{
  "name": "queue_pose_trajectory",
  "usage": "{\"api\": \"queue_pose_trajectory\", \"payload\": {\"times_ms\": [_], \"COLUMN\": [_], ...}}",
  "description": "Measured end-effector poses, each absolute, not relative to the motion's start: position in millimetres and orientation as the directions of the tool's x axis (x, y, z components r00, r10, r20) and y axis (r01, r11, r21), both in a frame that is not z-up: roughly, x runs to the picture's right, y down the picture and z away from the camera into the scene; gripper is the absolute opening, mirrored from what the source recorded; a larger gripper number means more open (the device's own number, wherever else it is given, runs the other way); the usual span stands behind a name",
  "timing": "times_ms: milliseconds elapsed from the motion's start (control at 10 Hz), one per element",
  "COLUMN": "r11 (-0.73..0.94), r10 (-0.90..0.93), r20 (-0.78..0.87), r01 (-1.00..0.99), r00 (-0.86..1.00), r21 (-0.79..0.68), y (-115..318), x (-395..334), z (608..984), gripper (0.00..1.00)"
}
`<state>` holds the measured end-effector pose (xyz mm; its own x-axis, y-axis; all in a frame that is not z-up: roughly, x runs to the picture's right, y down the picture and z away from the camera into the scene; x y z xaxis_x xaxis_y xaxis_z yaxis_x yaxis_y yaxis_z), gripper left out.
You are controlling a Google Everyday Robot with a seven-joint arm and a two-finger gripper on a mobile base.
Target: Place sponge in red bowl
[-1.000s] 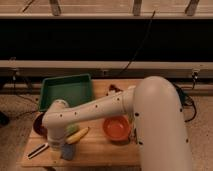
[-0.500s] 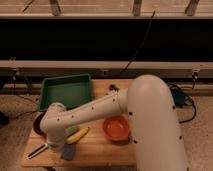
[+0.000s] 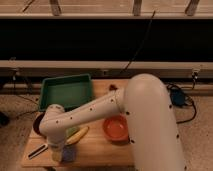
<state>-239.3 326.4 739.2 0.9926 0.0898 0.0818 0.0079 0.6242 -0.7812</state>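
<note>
The sponge (image 3: pixel 70 154) is a small blue-grey pad at the front left edge of the wooden table (image 3: pixel 97 152). My gripper (image 3: pixel 58 153) is lowered right at the sponge's left side, at the end of the white arm (image 3: pixel 85 116) that reaches across the table. Whether it holds the sponge does not show. The red bowl (image 3: pixel 116 128) is orange-red, stands upright in the middle right of the table and has nothing in it. It is about a hand's width to the right of the sponge.
A green tray (image 3: pixel 66 91) lies at the back left. A dark maroon bowl (image 3: pixel 37 123) is partly hidden behind the arm at the left. A yellow banana (image 3: pixel 78 135) lies between the sponge and the red bowl. A white-handled utensil (image 3: pixel 37 150) lies at the front left corner.
The arm's large upper link has swung a little to the left. The gripper has stayed low at the sponge in the front left corner.
</note>
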Motion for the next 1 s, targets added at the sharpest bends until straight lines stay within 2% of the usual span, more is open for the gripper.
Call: {"api": "queue_pose_trajectory", "payload": {"times_ms": [100,200,700,1000], "r11": [0.630,0.638,0.676,0.675], "r10": [0.098,0.104,0.127,0.124], "r20": [0.083,0.092,0.178,0.187], "r01": [0.003,0.004,0.046,0.055], "r00": [0.992,0.990,0.976,0.975], "r21": [-0.777,-0.770,-0.735,-0.735], "y": [322,314,259,240], "x": [-236,-231,-204,-172], "z": [739,737,703,695], "gripper": [0.04,0.00,0.00,0.00]}}
